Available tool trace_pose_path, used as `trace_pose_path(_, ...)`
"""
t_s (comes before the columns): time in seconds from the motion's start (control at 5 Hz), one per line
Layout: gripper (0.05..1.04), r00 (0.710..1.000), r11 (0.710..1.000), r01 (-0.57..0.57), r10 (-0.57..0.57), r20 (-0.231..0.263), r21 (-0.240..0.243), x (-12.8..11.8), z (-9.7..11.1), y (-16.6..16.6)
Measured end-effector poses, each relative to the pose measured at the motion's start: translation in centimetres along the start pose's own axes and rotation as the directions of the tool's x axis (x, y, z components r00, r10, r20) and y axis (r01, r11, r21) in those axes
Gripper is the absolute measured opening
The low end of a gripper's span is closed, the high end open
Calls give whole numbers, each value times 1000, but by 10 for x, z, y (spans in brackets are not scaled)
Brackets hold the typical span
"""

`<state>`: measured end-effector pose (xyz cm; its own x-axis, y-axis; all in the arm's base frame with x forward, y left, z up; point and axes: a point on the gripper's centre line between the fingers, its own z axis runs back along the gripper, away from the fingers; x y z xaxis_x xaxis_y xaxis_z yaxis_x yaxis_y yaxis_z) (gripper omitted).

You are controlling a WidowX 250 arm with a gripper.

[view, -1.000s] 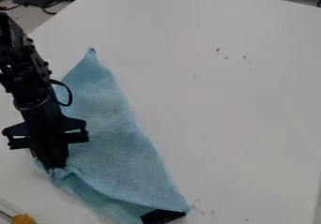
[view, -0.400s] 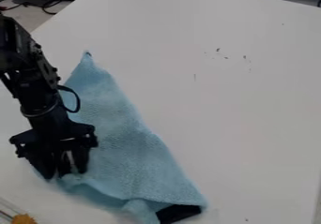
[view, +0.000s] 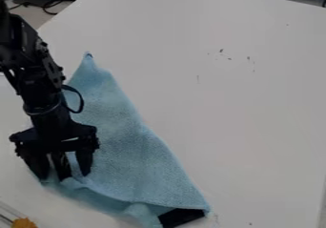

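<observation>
The black gripper (view: 65, 174) hangs at the lower left over the left edge of a light blue cloth (view: 130, 148). Its fingers stand apart, with a dark part and a bit of raised cloth between them; their tips are at or just above the fabric. The cloth lies in a long, roughly triangular shape, one corner pointing to the top and the other to the lower right. Near the bottom edge the fabric is folded and rumpled. A black object (view: 181, 217) shows from under its lower right corner.
The white table (view: 235, 103) reaches across the view, with small dark marks on its upper middle. An orange-yellow object (view: 24, 222) is at the bottom left corner. Dark cables (view: 47, 3) lie beyond the table's upper left edge.
The gripper went from shut on the cloth's left edge to open, and moved slightly right. The cloth's lower right corner and the black object shifted right; the top corner moved slightly left and down.
</observation>
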<state>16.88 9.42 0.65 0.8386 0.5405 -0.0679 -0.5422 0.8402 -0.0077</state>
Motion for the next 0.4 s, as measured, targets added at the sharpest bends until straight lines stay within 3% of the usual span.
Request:
trace_pose_path(0.2,1001,1000,998,11,-10,-20,68,1,7,-3)
trace_pose_path(0.4,1001,1000,998,8,-8,-12,68,4,9,-4)
